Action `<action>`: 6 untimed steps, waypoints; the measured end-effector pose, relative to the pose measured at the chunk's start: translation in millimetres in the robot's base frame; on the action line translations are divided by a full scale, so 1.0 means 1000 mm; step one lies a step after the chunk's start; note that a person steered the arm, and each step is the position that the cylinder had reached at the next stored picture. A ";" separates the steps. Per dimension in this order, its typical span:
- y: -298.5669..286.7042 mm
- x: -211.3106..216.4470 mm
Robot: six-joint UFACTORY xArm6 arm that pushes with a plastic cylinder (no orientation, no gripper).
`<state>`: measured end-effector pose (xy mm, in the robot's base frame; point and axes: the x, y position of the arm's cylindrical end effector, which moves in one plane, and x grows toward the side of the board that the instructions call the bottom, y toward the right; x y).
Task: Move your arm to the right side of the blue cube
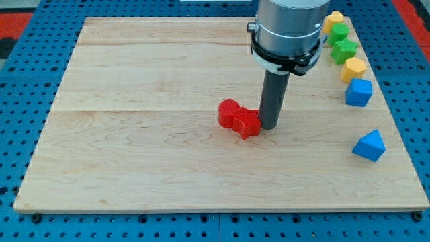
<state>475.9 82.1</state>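
Wooden boarding (134, 154) is serving as the work surface, resting on a blue perforated base (20, 67). My tip (269, 127) is standing near the middle of the board, touching or just beside the right face of a red block of irregular shape (247, 123); a red cylinder (229, 112) is sitting against that block on its left. The arm is carrying no gripper, only a plain rod, so nothing is being held and nothing can open or close.

The blue cube (358, 92) is lying near the view's right edge of the board, well apart from my tip. Directly above it in the view, a yellow block (353, 68), two green blocks (345, 49) (338, 31) and another yellow block (333, 20) are forming a column. A blue wedge-shaped block (369, 145) is lying below the cube, apart from it.

Handling judgement: the cube is appearing small, rigid and light, and is likely sliding freely on the smooth wood under any contact. No hold is possible; only pushing applies. Since the task is calling for positioning rather than pushing, contact is best avoided. The strip of board to the cube's right is looking narrow, so an approach between the cube and the wedge is appearing the safest route.
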 end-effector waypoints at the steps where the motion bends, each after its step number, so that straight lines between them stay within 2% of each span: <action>1: 0.020 -0.010; 2: 0.056 -0.026; 6: 0.211 -0.024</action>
